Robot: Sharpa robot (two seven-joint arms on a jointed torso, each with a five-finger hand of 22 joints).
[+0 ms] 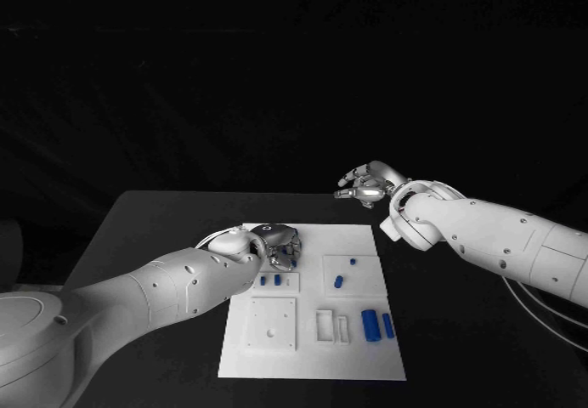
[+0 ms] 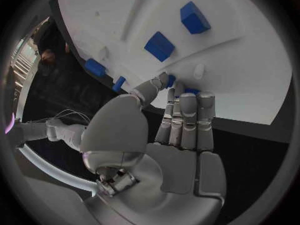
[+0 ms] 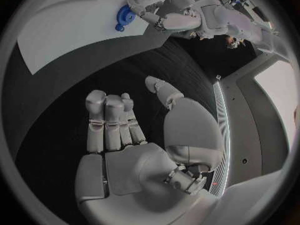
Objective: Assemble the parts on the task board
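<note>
Parts [image 1: 370, 323] are lying scattered on the task board [image 1: 313, 367] mid-tabletop. The left hand [image 1: 278, 242] is reaching down, fingers [image 2: 185, 110] touching a small blue piece; whether gripped, I cannot tell. The right hand [image 1: 368, 184] is hovering off the board, fingers apart. Next seems a firm pinch.

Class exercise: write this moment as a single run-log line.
left hand: over task board, fingers at a blue part | right hand: raised beyond board, holding nothing | assembly: unfinished
</note>
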